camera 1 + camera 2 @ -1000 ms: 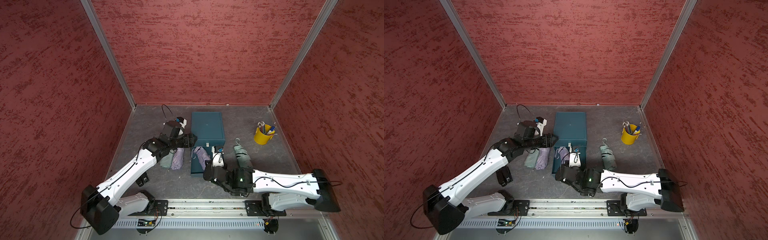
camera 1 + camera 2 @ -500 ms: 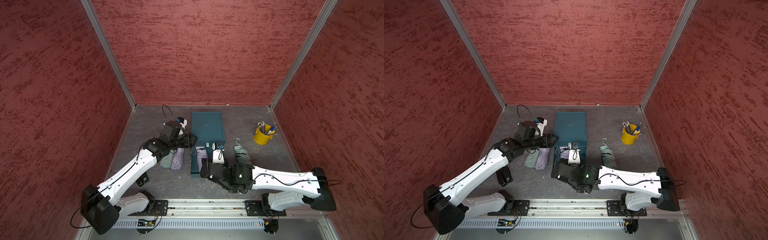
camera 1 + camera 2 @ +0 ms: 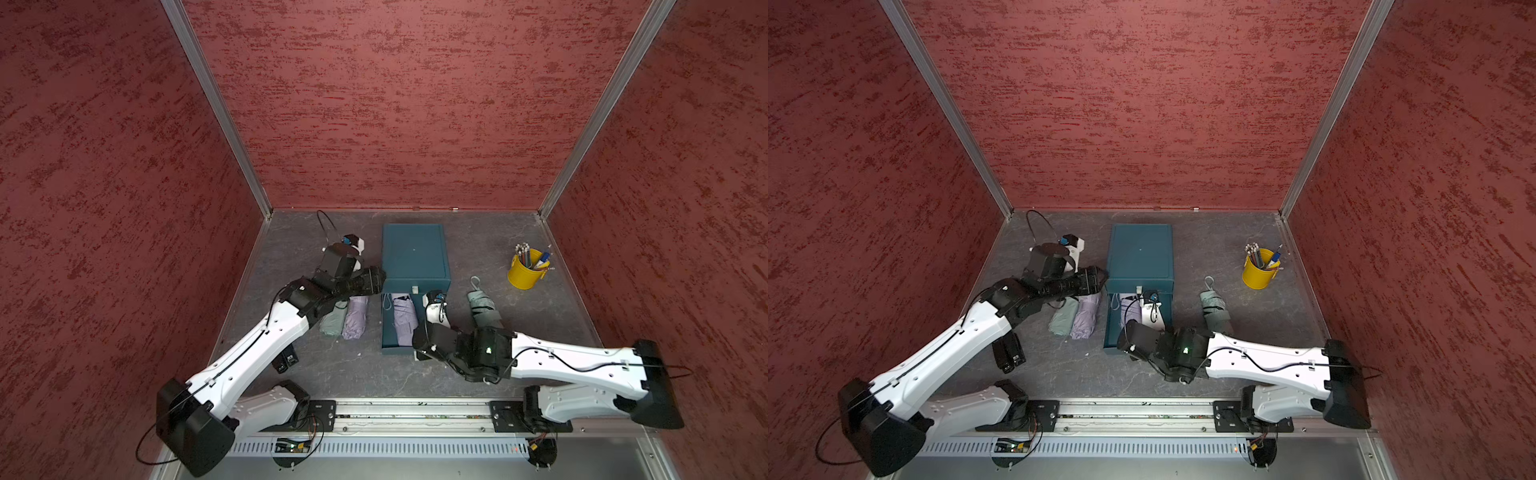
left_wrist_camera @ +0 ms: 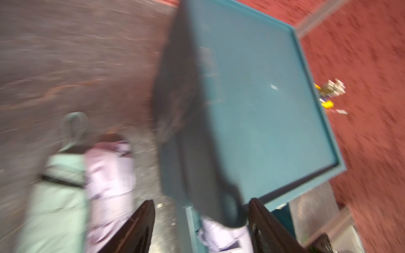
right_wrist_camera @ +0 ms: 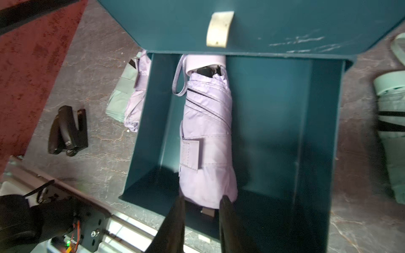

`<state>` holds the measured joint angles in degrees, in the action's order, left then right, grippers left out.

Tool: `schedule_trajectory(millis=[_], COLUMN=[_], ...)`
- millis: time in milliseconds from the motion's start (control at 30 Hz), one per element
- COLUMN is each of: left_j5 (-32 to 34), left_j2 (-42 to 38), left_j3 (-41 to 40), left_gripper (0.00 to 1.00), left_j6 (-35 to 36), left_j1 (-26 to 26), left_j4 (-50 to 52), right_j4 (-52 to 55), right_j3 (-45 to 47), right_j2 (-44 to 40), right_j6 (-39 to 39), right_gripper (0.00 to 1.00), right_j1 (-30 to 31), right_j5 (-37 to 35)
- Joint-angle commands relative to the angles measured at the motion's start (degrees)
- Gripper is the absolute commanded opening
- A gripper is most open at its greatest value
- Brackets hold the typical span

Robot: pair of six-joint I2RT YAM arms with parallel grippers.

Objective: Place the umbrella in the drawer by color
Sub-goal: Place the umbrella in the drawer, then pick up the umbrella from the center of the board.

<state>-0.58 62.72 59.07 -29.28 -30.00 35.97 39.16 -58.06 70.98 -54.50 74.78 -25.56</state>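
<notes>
Grey stone-look tabletop (image 3: 478, 249), red textured walls (image 3: 415, 104). Lilac umbrella (image 5: 208, 131) lies inside the open teal drawer (image 5: 285, 131), long axis front-to-back, handle end toward the cabinet (image 3: 415, 253). Right gripper (image 5: 202, 197) at its near end, jaws narrowly parted, contact unclear. Left gripper (image 4: 201, 202) spread wide beside the cabinet.

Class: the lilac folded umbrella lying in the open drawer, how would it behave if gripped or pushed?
The lilac umbrella probably gives under a grip: its canopy is loose, creased fabric held by one strap. Roundish, it might roll when pushed, though the drawer walls would likely stop it. Its wrist loop could snag.
</notes>
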Motion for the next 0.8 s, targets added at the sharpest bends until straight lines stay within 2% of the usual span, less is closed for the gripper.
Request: schedule_trajectory(millis=[0, 100, 233, 300, 433, 667, 767], left_j5=[4.0, -3.2, -10.0, -9.3, -2.9, 4.7, 4.1], left_j2=[-5.2, -6.6, -7.6, -8.0, -4.6, 0.6, 4.1], left_j3=[0.2, -4.3, -11.6, -14.6, -15.9, -16.5, -16.3], left_gripper=[0.66, 0.64, 0.65, 0.69, 0.75, 0.72, 0.7], left_j6=[-3.3, -3.3, -4.9, -6.6, -8.0, -9.3, -9.0], left_j1=[7.5, 13.5, 12.8, 9.0, 1.1, 0.2, 0.1], left_j4=[8.8, 9.6, 5.4, 2.8, 1.0, -1.1, -3.3], right_j4=[-5.8, -5.1, -5.4, -5.4, -5.9, -6.5, -7.3], right_j3=[0.1, 0.5, 1.1, 1.3, 1.4, 2.6, 3.9], right_j2=[-4.1, -5.8, -7.2, -7.5, -7.5, -8.1, -9.1], right_j6=[4.2, 4.8, 5.6, 5.7, 5.6, 4.3, 3.6], right_gripper=[0.31, 0.34, 0.37, 0.38, 0.39, 0.4, 0.4], right_j1=[0.1, 0.1, 0.3, 0.3, 0.3, 0.7, 1.0], right_j5=[2.3, 2.5, 2.8, 2.6, 2.6, 3.1, 3.1])
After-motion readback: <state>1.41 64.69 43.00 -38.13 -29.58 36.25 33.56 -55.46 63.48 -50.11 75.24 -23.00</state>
